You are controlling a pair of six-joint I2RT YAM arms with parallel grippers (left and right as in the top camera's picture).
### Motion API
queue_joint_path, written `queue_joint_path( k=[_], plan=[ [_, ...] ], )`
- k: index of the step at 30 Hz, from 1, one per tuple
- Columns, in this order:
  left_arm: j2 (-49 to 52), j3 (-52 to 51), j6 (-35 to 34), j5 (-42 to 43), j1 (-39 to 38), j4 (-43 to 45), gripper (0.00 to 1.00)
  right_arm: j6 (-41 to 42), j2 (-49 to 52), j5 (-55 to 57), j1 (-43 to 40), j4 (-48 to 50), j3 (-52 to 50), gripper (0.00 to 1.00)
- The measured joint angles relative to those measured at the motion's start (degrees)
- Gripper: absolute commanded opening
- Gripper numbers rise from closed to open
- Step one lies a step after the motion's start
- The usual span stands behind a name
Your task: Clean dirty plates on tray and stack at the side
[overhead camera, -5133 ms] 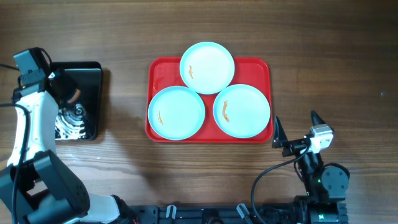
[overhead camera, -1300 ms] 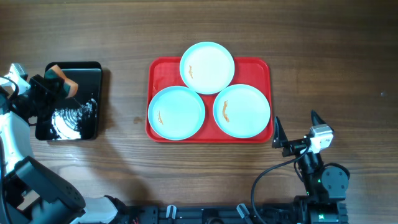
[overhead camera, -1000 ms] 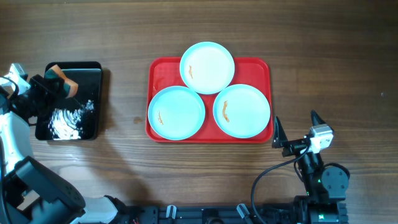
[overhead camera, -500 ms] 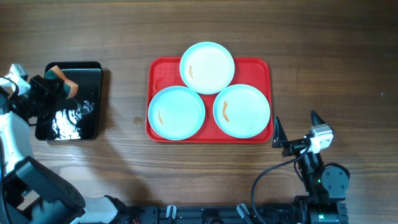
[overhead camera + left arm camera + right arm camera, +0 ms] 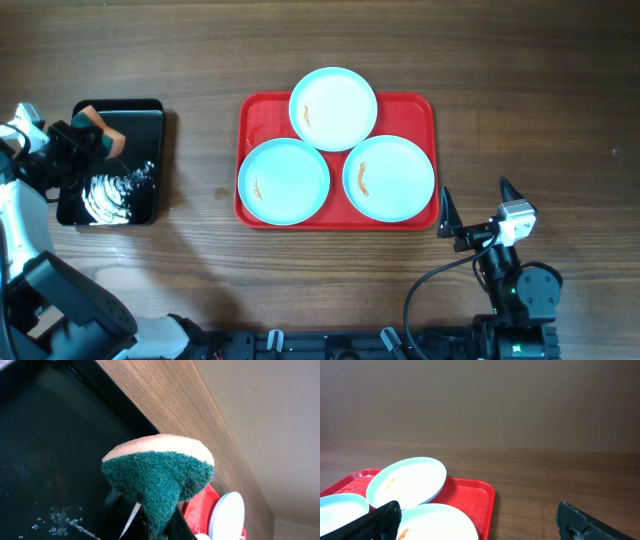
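Red tray (image 5: 247, 120): three plates (image 5: 284, 180) inside. Left gripper (image 5: 88, 140), well left of it, clamps sponge (image 5: 159, 467). Right gripper (image 5: 476, 203): spread, empty, near its lower-right corner.

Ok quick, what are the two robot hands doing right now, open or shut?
Left gripper: shut on the green-and-tan sponge.
Right gripper: open, holding nothing.

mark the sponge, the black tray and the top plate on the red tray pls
sponge (image 5: 159, 472): left wrist view, green scouring face.
black tray (image 5: 140, 125): overhead view, dark interior near its upper right corner.
top plate (image 5: 333, 108): overhead view, white centre.
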Motion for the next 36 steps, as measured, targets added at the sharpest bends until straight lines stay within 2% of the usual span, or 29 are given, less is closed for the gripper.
queue_joint_path(
  k=[36],
  plan=[
    [0.0,0.0,-0.02,-1.22,0.0,0.0,0.04,0.02,0.0,0.0,0.0,0.0,0.0,1.0]
  ],
)
